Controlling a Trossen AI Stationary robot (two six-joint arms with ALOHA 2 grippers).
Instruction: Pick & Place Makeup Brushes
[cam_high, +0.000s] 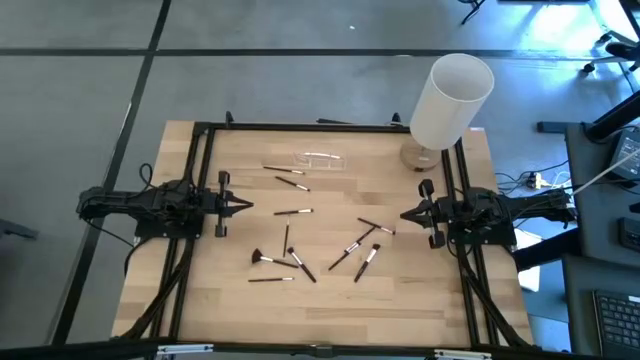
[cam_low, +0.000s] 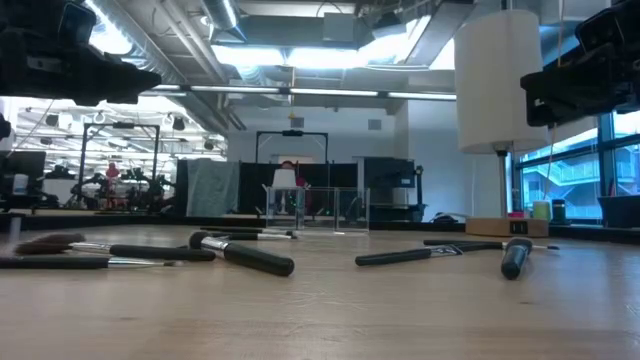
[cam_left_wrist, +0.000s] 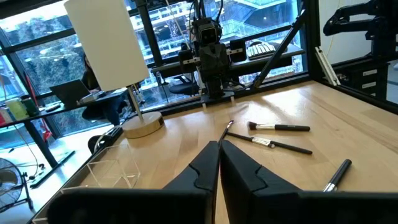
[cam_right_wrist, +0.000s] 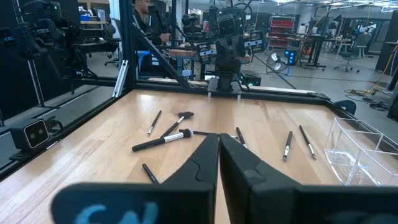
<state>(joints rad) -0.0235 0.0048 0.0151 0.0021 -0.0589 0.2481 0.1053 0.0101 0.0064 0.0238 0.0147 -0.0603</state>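
Several thin dark makeup brushes (cam_high: 293, 212) lie flat and scattered over the middle of the wooden table (cam_high: 200, 300), some with silvery ferrules, one fan-shaped (cam_high: 262, 259). They also show in the low view (cam_low: 240, 255) and in both wrist views (cam_left_wrist: 278, 127) (cam_right_wrist: 163, 141). My left gripper (cam_high: 248, 208) is shut and empty above the table's left side. My right gripper (cam_high: 404, 214) is shut and empty above the right side. Both hang clear of the brushes.
A clear plastic box (cam_high: 318, 160) stands at the table's far middle. A lamp with a white shade (cam_high: 450, 98) on a round wooden base (cam_high: 421, 157) stands at the far right corner. Black frame rails (cam_high: 330, 127) run along the table's edges.
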